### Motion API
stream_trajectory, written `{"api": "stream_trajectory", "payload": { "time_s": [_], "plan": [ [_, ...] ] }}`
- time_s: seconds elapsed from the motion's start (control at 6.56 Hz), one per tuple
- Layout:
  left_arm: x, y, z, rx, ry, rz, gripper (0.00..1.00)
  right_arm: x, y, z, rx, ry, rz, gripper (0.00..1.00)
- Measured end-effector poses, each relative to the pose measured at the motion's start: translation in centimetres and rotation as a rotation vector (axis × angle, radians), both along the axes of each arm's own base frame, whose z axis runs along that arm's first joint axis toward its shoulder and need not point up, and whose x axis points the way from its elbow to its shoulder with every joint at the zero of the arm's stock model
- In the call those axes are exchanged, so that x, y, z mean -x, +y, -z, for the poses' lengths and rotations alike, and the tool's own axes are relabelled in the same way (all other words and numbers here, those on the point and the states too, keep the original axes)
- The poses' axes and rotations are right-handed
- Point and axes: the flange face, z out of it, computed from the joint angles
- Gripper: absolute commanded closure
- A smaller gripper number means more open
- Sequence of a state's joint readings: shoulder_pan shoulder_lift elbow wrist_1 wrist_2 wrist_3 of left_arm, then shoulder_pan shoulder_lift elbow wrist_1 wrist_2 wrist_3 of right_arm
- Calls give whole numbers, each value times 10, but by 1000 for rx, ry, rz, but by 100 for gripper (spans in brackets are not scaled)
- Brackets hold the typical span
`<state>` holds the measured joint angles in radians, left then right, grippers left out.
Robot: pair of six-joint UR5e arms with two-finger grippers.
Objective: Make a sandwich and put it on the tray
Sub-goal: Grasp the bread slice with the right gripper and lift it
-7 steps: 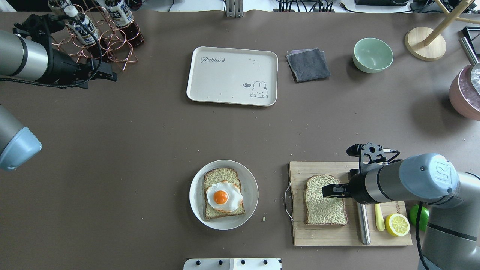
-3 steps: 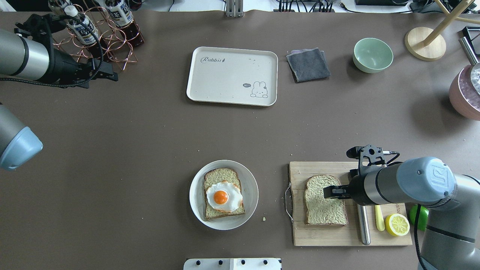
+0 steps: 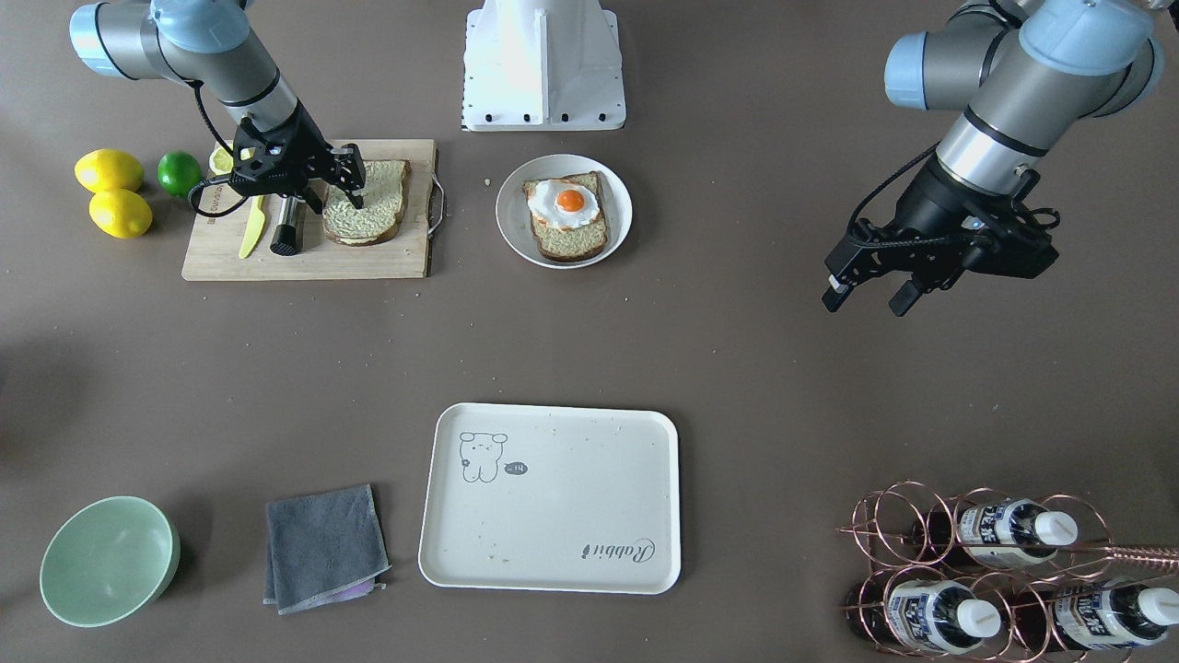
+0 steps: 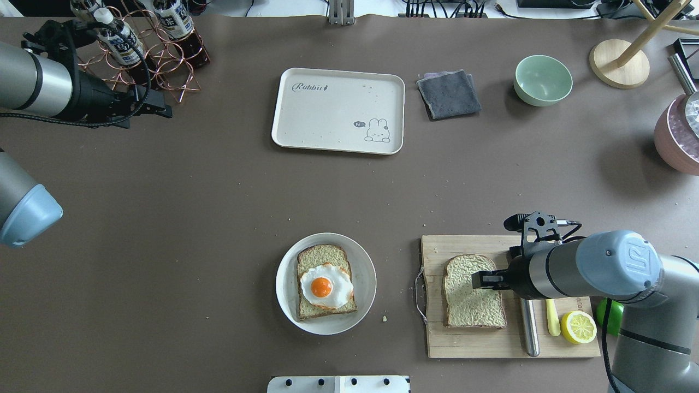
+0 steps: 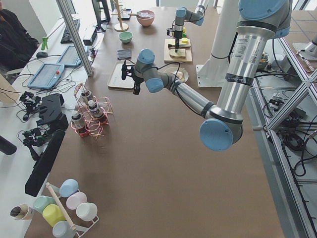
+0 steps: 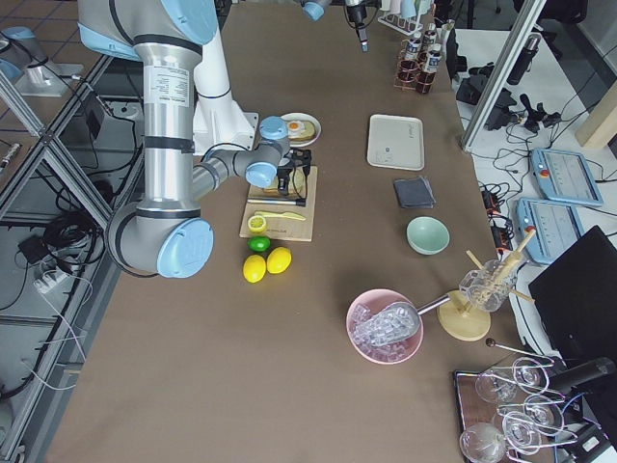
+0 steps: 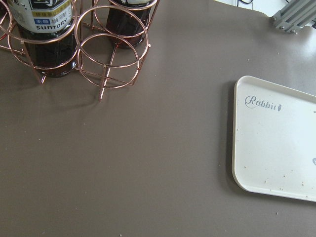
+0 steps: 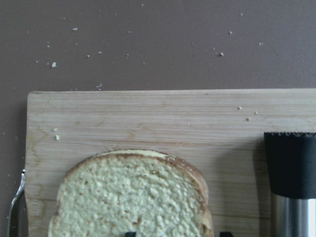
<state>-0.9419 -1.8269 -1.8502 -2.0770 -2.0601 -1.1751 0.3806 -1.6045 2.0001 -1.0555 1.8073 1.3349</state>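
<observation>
Brown-crusted and pale-faced, found one slice (image 4: 472,314) lying flat on the board (image 4: 464,344) directly under the right gripper (image 4: 476,280). Saw that gripper low over the slice, jaws spread and pinching nothing. In its wrist view, made out one dark tip above the crumb and the other just past the crust, over bare wood. Could not tell whether either tip touched the bread. Just to that gripper's right, on the same board, spotted a steel handle (image 4: 528,330), a yellow knife (image 4: 552,316) and a half lemon (image 4: 579,327). Well to its left, off the board, found the plate (image 4: 286,284) with the other slice (image 4: 319,255) on it and the egg (image 4: 327,289) on top, yolk up. Located the tray (image 4: 327,120) far ahead of that gripper and leftward, flat on the desk (image 4: 191,218), a few crumbs on its floor, well apart from both slices. Far ahead too, noted a grey cloth (image 4: 449,94) slightly to the left and a green bowl (image 4: 543,80) slightly to the right. Found the left gripper (image 3: 866,299) hanging above bare desk, jaws likewise spread, pinching nothing. Reckoned the tray well off to its right and the rack (image 4: 158,60) of bottles near, just ahead of it.
</observation>
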Motion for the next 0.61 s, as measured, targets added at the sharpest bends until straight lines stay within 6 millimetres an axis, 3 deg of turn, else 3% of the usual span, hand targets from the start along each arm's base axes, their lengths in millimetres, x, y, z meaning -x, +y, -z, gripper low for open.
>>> {"api": "stream_trajectory", "payload": {
  "time_s": [0.15,0.61],
  "plan": [
    [0,0,0,-1,-1,3,3,0,0,0,2,0,-7,100],
    [0,-1,-1,-5,-9,13,3,-2,0,15,35,-31,-45,100]
  ]
}}
